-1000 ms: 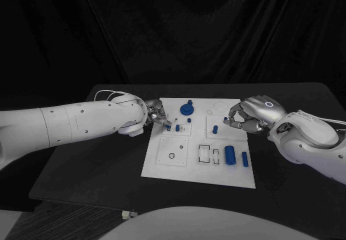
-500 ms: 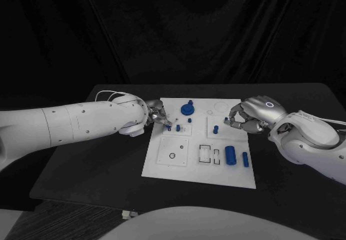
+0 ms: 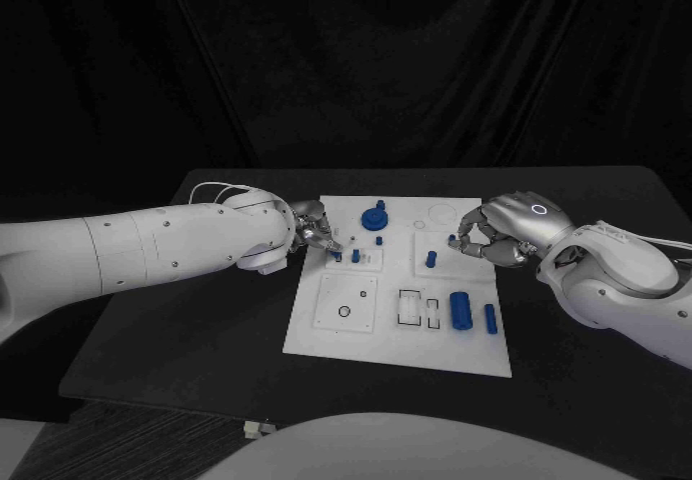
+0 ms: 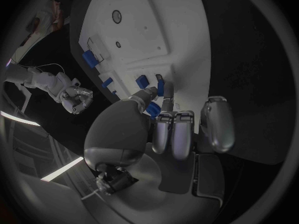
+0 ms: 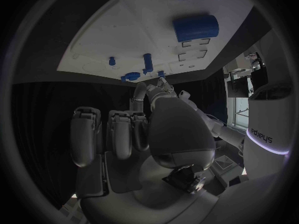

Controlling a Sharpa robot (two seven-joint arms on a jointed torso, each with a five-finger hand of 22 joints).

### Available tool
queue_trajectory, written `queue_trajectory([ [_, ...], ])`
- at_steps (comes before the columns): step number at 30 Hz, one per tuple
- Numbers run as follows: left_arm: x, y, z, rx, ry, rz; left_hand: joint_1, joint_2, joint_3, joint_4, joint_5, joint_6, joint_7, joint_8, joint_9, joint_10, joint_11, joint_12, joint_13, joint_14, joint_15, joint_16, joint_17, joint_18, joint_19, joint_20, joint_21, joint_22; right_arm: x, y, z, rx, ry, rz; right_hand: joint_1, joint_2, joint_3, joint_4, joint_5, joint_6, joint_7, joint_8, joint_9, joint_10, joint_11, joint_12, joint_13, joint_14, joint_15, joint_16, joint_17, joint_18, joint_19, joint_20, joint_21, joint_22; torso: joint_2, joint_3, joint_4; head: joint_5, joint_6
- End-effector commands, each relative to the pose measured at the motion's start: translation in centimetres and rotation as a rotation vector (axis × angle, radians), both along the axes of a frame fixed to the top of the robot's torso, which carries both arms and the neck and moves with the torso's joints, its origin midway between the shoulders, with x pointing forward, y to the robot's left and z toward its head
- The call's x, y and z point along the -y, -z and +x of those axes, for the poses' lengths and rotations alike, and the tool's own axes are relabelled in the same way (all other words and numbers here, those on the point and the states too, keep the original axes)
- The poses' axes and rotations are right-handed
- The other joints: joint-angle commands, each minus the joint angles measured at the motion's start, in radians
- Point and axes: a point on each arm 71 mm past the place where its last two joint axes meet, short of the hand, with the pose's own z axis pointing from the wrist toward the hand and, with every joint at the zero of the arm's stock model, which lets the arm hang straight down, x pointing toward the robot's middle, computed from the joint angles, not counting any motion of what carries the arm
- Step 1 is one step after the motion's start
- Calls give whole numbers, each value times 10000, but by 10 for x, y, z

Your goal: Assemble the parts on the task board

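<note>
Blue peg (image 3: 338, 256) pinched in my left hand (image 3: 312, 234) may jam if tilted; right hand (image 3: 490, 238) curled, holding nothing.

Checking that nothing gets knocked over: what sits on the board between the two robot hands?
In the head view, between the left robot hand and right robot hand stand small blue pegs and one taller peg on the white board.

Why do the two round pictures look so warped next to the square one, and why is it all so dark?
Both wrist views use fisheye lenses, so the task board bulges and its straight edges curve; the head view keeps the task board straight-edged. Black table and black backdrop swallow light, so mainly the white board and arms stand out.
</note>
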Motion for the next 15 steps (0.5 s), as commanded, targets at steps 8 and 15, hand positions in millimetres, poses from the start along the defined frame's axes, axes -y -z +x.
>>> queue_trajectory([
  [8,1,2,-2,-188,125,53,9,-79,716,-129,-92,-222,-190,47,239,930,-30,74,2596,1098,-88,-103,2466,208,-41,48,-152,1873,0,1,0,-48,185,-39,176,-90,418,13,135,-22,30,-200,119,1126,-8,166,2639,968,-11,27,2377,-154,556,-30,-167,2444,-6,2,1,7,-2],
  [15,0,3,-3,-225,110,76,-89,-91,579,-5,-455,-259,-185,17,229,928,-23,70,2593,1099,-80,-104,2465,209,-39,58,-167,1874,0,1,0,-61,204,-50,202,-96,431,5,145,-23,31,-216,114,1126,-8,166,2639,966,-11,23,2366,-153,554,-30,-172,2442,1,0,1,15,-2],
])
